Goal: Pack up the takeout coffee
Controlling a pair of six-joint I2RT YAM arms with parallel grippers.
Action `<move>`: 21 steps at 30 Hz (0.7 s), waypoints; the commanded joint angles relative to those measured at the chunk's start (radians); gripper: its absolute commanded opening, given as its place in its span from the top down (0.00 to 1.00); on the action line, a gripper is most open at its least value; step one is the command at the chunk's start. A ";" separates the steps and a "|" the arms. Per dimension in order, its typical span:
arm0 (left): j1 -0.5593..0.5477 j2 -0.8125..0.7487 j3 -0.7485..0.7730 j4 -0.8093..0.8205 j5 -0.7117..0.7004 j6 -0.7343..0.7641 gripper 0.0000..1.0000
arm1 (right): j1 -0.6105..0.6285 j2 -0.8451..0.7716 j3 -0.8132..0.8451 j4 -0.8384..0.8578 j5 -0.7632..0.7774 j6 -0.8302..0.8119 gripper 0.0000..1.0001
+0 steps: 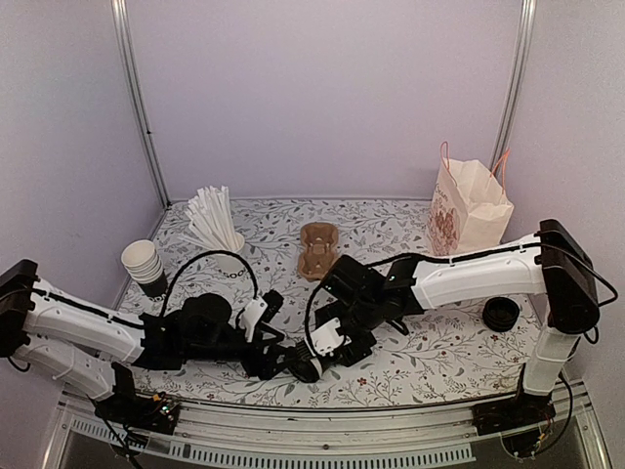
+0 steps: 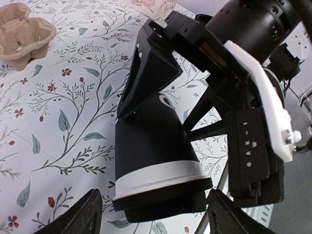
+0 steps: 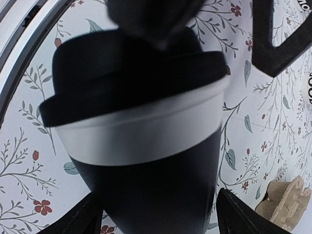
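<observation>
Where the floral table (image 1: 430, 362) meets its far-left corner, a stack of lidless cups (image 1: 145, 262) stands beside the straw holder (image 1: 220, 227). Nearer the front edge, the left gripper (image 2: 155, 215) reaches toward the middle with its fingers (image 2: 84, 214) spread wide on either side of the lid end of the takeout coffee (image 2: 156, 146). Whether they touch the lid cannot be told. The cup sits tilted between the two grippers, low over the table, its lid facing the left wrist. The right gripper (image 3: 156, 220) has its fingers closed against the cup's black body. Behind them lies a cardboard cup carrier (image 1: 318, 249). Farther right sit a low stack of loose lids (image 1: 501, 313) and an upright paper bag (image 1: 471, 207).
</observation>
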 commanded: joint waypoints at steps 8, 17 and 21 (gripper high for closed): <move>0.033 -0.177 -0.106 -0.056 -0.036 -0.052 0.23 | 0.028 0.081 0.053 -0.041 -0.037 -0.008 0.25; 0.044 -0.328 -0.154 -0.099 -0.034 -0.063 0.22 | -0.031 0.001 -0.055 0.112 -0.301 0.136 0.34; 0.045 -0.389 -0.149 -0.103 0.005 -0.050 0.20 | -0.053 -0.039 -0.155 0.253 -0.436 0.202 0.34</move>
